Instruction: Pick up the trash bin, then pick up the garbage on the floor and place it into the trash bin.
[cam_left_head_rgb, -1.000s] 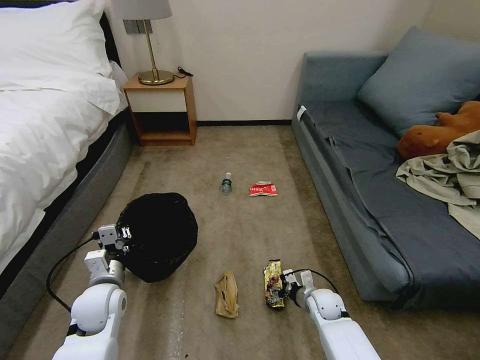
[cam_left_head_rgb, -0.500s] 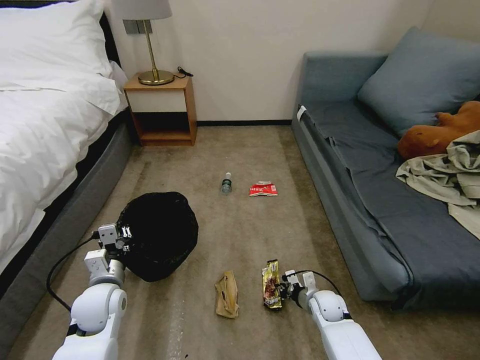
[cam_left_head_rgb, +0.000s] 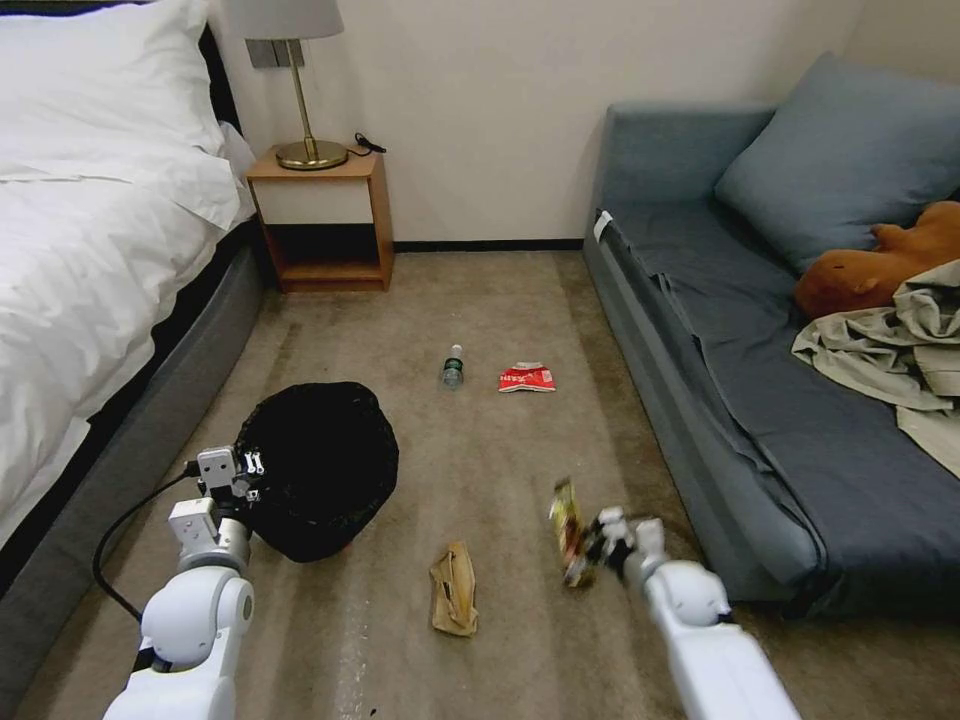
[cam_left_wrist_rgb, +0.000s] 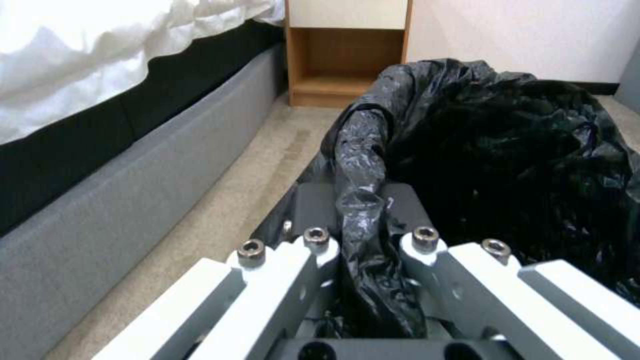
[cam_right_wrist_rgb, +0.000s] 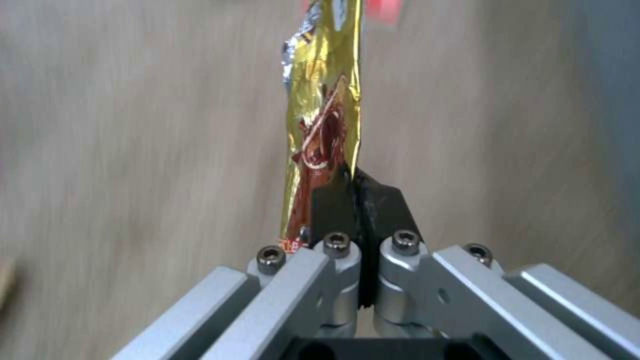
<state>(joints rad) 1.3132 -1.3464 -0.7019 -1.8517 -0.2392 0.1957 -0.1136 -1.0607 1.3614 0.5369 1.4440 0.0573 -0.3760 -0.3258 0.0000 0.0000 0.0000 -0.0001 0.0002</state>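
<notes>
Head view, bedroom floor w/ tan carpet. Left gripper (cam_left_wrist_rgb: 363, 240) at 8 o'clock pinches the rim of the small round trash bin lined w/ glossy black plastic bag (cam_left_head_rgb: 318, 465). Right gripper (cam_right_wrist_rgb: 360, 210) at 5 o'clock, pressed together on the gold-brown foil snack wrapper (cam_left_head_rgb: 568, 528), which hangs upright off the carpet.

To do it well: prob. keep the pinch firm, carry the wrapper toward 9 o'clock above the bin mouth before letting go.

Vs. half a sec ago, wrapper has risen and shifted right; tan paper bag (cam_left_head_rgb: 453, 588), red-and-white packet (cam_left_head_rgb: 527, 378), clear green-labelled bottle (cam_left_head_rgb: 453, 366) unmoved.
</notes>
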